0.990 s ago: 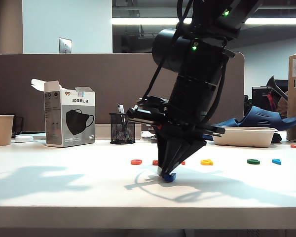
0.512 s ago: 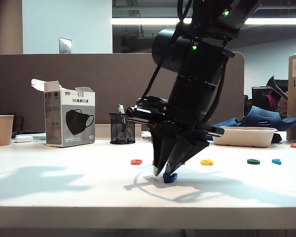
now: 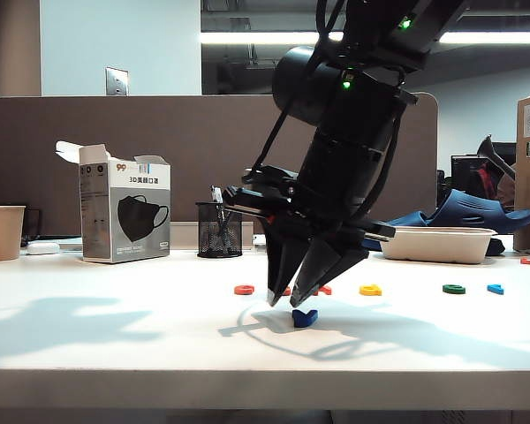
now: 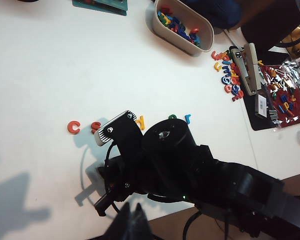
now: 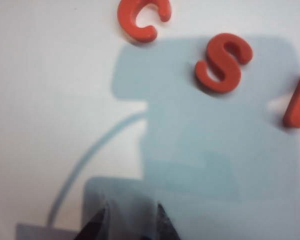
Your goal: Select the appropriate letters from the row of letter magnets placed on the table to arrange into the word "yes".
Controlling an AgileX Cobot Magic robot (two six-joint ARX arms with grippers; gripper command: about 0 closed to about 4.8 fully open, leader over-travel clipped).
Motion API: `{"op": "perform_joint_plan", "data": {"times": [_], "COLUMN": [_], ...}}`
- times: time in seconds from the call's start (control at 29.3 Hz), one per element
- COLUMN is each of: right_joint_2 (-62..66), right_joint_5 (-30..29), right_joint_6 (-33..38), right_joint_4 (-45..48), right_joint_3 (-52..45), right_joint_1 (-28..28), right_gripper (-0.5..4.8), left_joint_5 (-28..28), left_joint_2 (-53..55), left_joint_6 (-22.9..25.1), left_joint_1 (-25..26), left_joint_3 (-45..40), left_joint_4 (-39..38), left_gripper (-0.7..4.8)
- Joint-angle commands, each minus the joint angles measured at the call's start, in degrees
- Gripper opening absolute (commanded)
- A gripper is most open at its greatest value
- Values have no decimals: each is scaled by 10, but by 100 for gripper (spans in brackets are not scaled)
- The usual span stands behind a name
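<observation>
Grippers first: right gripper [image 3: 293,303] hangs at lower centre of the exterior view, jaws parted, holding nothing. Just below sits the dark blue plastic Y letter magnet [image 3: 305,318] on the white table [image 3: 115,336]. Left gripper, at the bottom of the left wrist view, is shut and empty. Red-orange plastic s [image 5: 223,61], upper right in the right wrist view, looks light, stiff and thin; I'd pinch it across its flat edges.

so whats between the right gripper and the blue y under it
Nothing: in the exterior view a thin bare gap separates the open right gripper from the dark blue Y lying on the white table.
</observation>
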Motion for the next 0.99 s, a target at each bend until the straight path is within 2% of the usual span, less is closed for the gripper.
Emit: {"op": "perform_joint_plan", "data": {"times": [0.03,0.17,0.41,0.65,0.99], "right_joint_2": [-3,-3,-3,-3,-4], "right_joint_5": [0,2,18,61,107], "right_joint_6": [0,0,0,0,0], "right_joint_4": [4,-10,-87,-160,-220], "right_joint_3": [10,43,122,194,231], "right_joint_1": [0,0,-10,-24,-30], "right_gripper": [117,117,117,117,119], "left_joint_5": [-2,-2,-2,-2,-2], "left_joint_2": [-2,-2,-2,-2,-2], "left_joint_6": [5,5,5,5,5], "left_joint_1": [0,0,0,0,0], "left_joint_3": [2,2,2,2,2], "left_joint_4": [6,6,6,7,7], "left_gripper": [-5,-5,-5,-5,-5]}}
